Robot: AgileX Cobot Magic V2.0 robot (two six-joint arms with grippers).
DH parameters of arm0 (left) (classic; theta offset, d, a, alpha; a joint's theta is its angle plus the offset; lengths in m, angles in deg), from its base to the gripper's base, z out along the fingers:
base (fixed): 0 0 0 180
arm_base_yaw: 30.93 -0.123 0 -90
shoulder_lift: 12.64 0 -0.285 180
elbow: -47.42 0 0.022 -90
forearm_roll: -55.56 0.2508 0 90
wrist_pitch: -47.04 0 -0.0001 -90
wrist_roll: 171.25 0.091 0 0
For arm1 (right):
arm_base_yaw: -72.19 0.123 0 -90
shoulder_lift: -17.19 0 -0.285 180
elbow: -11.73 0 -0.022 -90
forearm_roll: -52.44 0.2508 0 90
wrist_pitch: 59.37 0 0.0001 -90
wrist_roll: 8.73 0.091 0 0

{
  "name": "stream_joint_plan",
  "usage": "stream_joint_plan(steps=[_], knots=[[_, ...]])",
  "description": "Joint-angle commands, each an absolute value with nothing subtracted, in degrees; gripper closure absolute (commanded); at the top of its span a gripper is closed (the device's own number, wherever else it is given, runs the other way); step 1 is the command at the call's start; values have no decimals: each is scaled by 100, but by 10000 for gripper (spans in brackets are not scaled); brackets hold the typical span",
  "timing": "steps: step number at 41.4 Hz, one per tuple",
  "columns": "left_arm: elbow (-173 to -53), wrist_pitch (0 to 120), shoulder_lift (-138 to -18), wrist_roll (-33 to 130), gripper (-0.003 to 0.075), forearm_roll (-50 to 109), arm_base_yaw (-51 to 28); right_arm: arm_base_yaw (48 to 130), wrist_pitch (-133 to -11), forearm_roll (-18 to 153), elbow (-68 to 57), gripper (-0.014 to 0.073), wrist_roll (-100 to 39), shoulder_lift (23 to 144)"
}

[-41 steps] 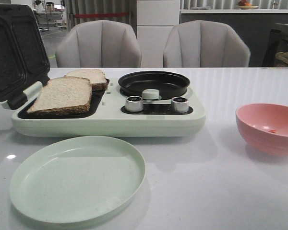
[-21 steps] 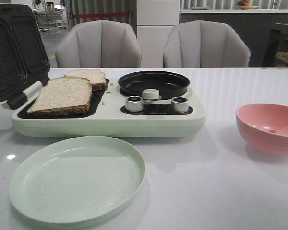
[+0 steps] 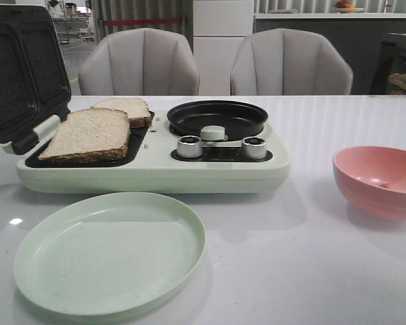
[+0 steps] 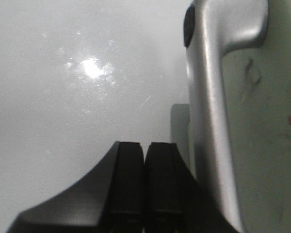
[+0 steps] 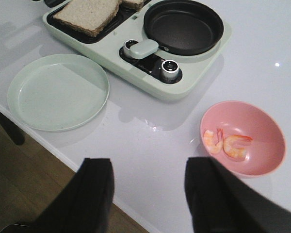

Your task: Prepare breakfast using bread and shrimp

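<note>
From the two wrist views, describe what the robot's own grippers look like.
The left gripper has two matte black fingers with flat, squared tips and faint grooves near their ends, flaring into a dark curved base. The right gripper has two broad black fingers with blunt, squarish tips. No cables, markings or arm links show in either view.

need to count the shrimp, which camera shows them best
The right wrist view: both shrimp lie plainly inside the pink bowl. The front view shows only an orange speck past the bowl's rim; the left wrist view shows none.
</note>
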State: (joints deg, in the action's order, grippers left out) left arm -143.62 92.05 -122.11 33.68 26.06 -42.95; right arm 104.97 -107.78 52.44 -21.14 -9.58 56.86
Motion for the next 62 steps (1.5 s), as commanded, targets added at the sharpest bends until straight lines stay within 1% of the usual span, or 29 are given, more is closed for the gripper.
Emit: stream_joint_plan(steps=[1,20,34,44,51,62], knots=[[-14654,9081,-11952,3394,619,2317,-4078,10481,-10368,5178,-1959,150,-971,5695],[-14661,9068,-11952,3394,619,2317,-2862,10481,-10368,5178,-1959,150,-971,5695],[-14661,9079,-11952,3394,619,2317,-2345,10481,-10368,5178,-1959,150,-971,5695],[-14572,9117,-11758,3679,619,2317,-1683,10481,-10368,5178,-1959,150,-971,5695],[-14155,8898,-11290,3686,619,2313,-1052,10481,-10368,5178,-1959,150,-971,5695],[-12880,8400,-10084,4136,619,2313,142,10481,-10368,5178,-1959,150,-971,5695]])
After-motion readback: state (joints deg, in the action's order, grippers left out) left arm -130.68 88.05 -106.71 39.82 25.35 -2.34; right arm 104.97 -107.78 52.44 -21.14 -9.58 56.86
